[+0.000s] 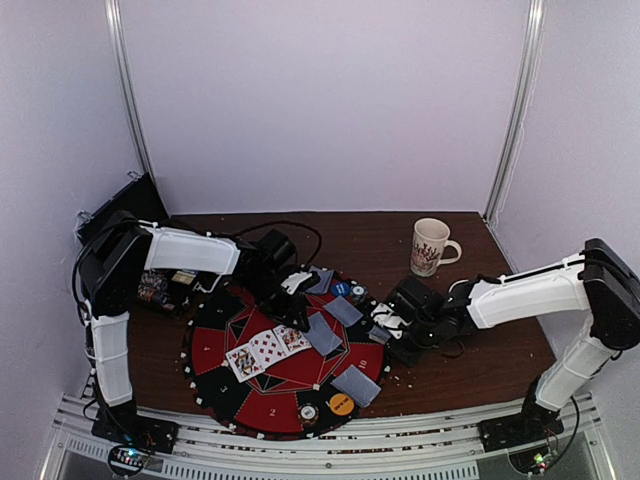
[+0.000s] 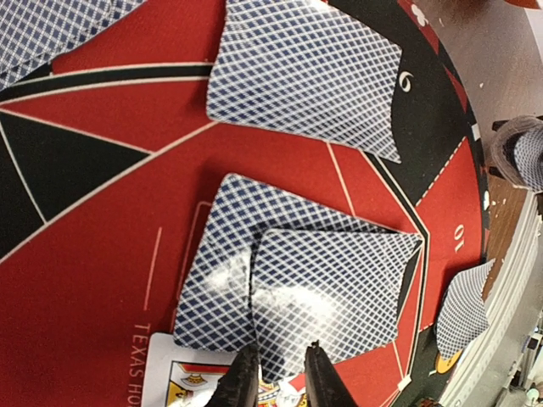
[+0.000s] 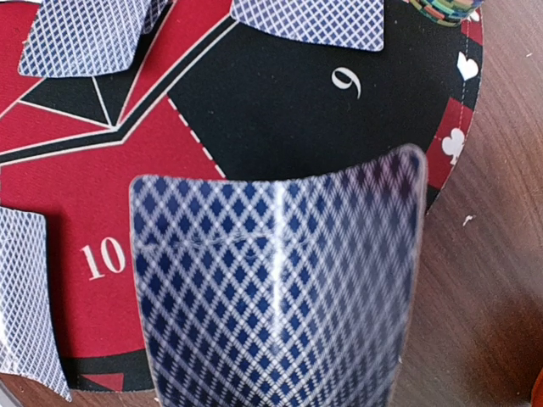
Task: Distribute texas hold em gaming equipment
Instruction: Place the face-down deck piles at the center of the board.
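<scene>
Left pincer (image 2: 280, 354) is held low over the round mat (image 1: 212, 345), jaws parted only narrowly. The near edge of a top card (image 2: 339, 288) sits right at the fingertips (image 2: 244, 373); pinched or merely touched cannot be told. This card is laid back-up, partly overlapping an under card (image 2: 222, 280), also back-up, the two slightly skewed to each other. A far card (image 2: 305, 80) is laid back-up apart from them, by the 9 mark. Three face-up cards (image 1: 266, 350) are fanned in a row at mat centre, just left of this pincer, the row running near-left to far-right in the top view. An orange chip (image 1: 341, 404) is seen at the near rim. A blue chip (image 1: 340, 288) and a pale chip (image 1: 358, 292) are seen side by side at the far rim.

Right pincer (image 1: 386, 325) is clenched on a bowed card (image 3: 276, 292); its fingers are hidden behind it in the wrist view. The patterned back is turned to the wrist camera, long axis pointing away from the pincer, over the mat's rim between the 10 and 9 marks. A faint line is seen across it; one card or several cannot be told.

A mug (image 1: 432, 245) is stood upright on the desk (image 1: 470, 375), far right, well apart from the mat, handle to the right. Its contents cannot be made out.
</scene>
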Controlling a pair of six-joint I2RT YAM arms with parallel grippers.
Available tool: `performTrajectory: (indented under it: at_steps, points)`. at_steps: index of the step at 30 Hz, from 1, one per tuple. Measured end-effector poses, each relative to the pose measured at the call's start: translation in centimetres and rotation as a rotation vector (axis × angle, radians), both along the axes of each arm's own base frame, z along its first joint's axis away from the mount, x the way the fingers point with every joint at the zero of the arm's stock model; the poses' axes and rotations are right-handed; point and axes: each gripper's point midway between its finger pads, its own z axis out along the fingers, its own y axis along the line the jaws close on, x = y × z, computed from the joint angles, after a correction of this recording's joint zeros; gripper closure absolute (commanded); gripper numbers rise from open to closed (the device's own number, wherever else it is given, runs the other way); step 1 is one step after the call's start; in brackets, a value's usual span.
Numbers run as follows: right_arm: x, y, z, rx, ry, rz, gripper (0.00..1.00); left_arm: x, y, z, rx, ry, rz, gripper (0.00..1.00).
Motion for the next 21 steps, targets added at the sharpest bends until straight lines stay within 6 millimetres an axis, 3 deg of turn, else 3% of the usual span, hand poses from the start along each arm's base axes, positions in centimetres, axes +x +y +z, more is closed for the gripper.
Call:
performTrajectory:
  at_steps: [7,16,21]
  points:
    - [-0.15,-0.08,-0.62,-0.013,0.009,-0.023,0.76,-0.19,-0.1,0.09,-0.008,0.009,-0.005,0.92]
    - [-0.04,-0.24,-0.68,-0.013,0.009,-0.059,0.65,-0.66,-0.38,0.13,-0.014,0.016,-0.02,0.89]
    - [0.1,-0.24,-0.75,-0.026,0.019,-0.078,0.64,-0.97,-0.45,0.1,-0.011,0.019,-0.029,0.87]
